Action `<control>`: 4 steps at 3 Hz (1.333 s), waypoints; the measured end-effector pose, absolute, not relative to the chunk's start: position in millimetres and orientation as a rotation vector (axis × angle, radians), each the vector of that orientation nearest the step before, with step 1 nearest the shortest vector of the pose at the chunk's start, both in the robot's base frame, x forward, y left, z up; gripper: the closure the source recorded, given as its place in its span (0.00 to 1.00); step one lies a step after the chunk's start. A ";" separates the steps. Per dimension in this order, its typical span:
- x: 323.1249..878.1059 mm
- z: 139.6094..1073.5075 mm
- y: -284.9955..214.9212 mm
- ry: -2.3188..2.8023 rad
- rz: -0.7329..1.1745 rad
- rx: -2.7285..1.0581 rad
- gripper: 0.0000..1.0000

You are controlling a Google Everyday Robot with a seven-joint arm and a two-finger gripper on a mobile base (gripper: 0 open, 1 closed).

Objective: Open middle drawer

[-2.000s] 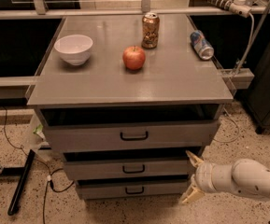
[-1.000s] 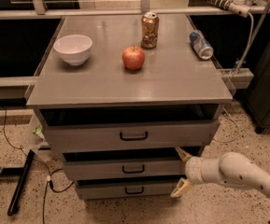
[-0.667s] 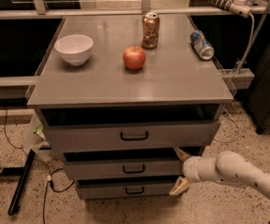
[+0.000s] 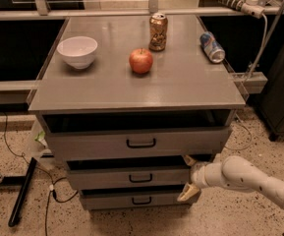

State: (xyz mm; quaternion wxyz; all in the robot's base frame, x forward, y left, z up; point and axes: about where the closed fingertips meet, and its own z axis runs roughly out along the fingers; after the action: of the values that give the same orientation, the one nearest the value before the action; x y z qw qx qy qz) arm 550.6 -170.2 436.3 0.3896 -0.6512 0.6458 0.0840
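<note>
Grey middle drawer (image 4: 107,177): claw (image 4: 188,177) wide open, straddling right end.

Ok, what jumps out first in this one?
The hand, open, sits at the right end of the middle drawer, low on the cabinet. On top, a red apple stands at centre, a white bowl to its left, an upright can behind it.

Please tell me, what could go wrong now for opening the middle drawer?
The gripper sits at the right end of the middle drawer, away from its handle; it may slip off or pull crookedly. It is also close under the top drawer and could catch there.
</note>
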 end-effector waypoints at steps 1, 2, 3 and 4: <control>563.7 423.9 -173.9 1.652 0.225 -1.650 0.00; 575.6 413.7 -175.3 1.667 0.277 -1.623 0.00; 577.7 414.3 -176.2 1.667 0.277 -1.620 0.18; 577.7 414.3 -176.1 1.667 0.278 -1.620 0.42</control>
State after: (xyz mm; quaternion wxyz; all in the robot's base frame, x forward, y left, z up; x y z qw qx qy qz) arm 577.7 -176.1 414.3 0.3898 -0.6373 0.6557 0.1092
